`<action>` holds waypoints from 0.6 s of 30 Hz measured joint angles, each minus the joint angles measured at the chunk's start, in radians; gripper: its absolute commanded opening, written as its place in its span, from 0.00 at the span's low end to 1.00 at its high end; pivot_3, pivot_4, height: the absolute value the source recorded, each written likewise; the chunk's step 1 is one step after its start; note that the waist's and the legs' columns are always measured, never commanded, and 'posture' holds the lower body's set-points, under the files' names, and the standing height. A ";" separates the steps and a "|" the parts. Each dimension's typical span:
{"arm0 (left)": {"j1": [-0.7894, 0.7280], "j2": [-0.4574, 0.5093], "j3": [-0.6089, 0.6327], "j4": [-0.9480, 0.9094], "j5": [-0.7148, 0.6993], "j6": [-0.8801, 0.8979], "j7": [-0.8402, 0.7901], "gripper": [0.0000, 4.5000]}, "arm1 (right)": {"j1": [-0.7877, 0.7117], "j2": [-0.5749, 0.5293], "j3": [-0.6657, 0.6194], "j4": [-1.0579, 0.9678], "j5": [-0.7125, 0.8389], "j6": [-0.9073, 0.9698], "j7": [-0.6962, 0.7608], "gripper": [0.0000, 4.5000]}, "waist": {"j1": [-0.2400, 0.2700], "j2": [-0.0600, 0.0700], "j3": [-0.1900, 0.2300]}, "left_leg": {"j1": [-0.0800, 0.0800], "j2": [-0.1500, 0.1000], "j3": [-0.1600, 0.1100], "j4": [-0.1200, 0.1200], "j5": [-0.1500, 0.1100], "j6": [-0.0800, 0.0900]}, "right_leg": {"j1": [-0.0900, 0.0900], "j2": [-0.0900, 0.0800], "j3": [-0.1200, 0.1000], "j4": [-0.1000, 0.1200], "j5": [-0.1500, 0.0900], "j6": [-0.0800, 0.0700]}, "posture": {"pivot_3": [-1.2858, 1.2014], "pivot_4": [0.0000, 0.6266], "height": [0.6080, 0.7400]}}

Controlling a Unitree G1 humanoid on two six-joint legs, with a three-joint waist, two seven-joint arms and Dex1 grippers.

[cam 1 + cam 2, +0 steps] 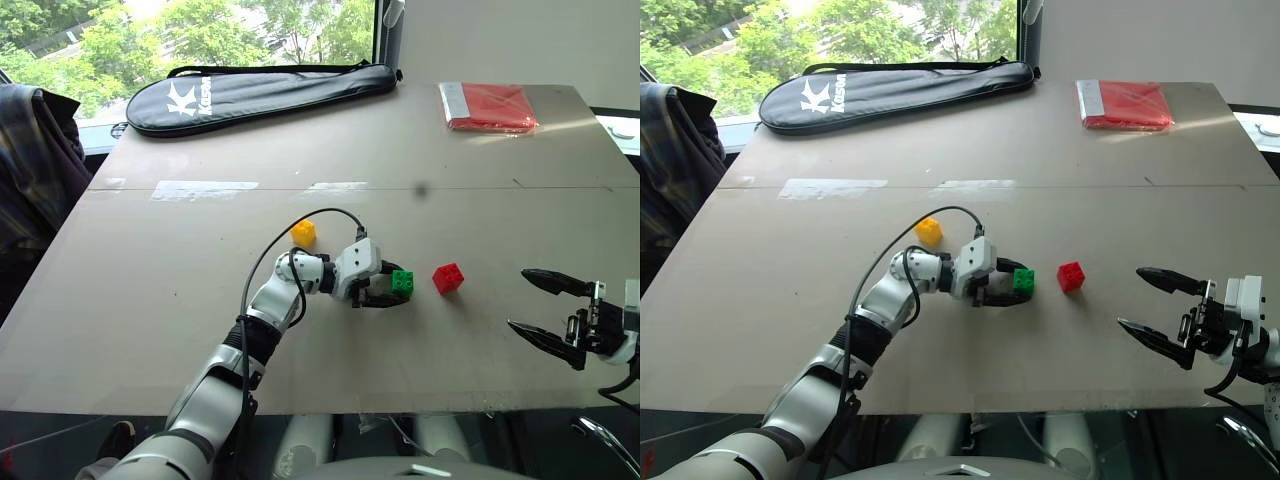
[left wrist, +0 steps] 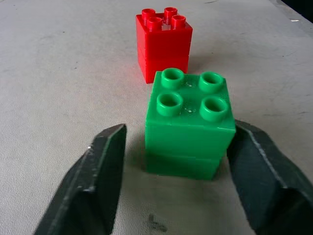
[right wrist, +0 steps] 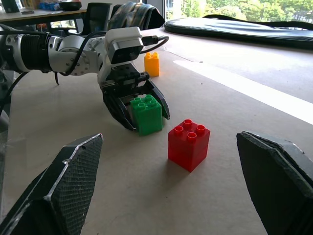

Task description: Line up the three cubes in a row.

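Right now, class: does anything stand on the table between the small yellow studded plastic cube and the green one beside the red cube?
Partly. The left gripper, open around the green cube, and its wrist lie between it and the yellow cube. The red cube sits on the green cube's far side, out of the way.

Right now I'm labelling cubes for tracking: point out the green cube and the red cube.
green cube (image 2: 188, 117), left wrist view, on its studded top face.
red cube (image 3: 188, 145), right wrist view, on its front side face.
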 measured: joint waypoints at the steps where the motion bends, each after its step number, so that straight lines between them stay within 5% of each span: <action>1: 0.001 0.001 0.000 0.000 0.005 -0.009 0.007 0.97 | -0.001 0.000 0.000 0.000 -0.001 0.001 -0.001 1.00 | 0.000 0.000 0.000 | 0.000 0.000 0.000 0.000 0.000 0.000 | 0.000 0.000 0.000 0.000 0.000 0.000 | 0.52 0.24 0.65; 7: 0.033 0.004 0.023 -0.022 0.009 -0.035 0.047 0.97 | -0.014 0.001 0.004 -0.004 -0.009 0.006 -0.001 1.00 | -0.001 0.000 0.000 | 0.000 0.000 0.000 0.000 0.000 0.000 | 0.000 0.000 0.000 0.001 0.000 0.000 | 0.52 0.24 0.65; 18: 0.310 0.079 0.112 -0.390 -0.046 0.139 0.164 0.97 | -0.038 0.011 0.015 -0.004 -0.021 0.019 -0.001 1.00 | -0.001 0.000 0.000 | 0.000 0.001 0.000 0.000 0.000 0.000 | 0.000 -0.001 0.001 0.000 0.000 0.000 | 0.52 0.24 0.65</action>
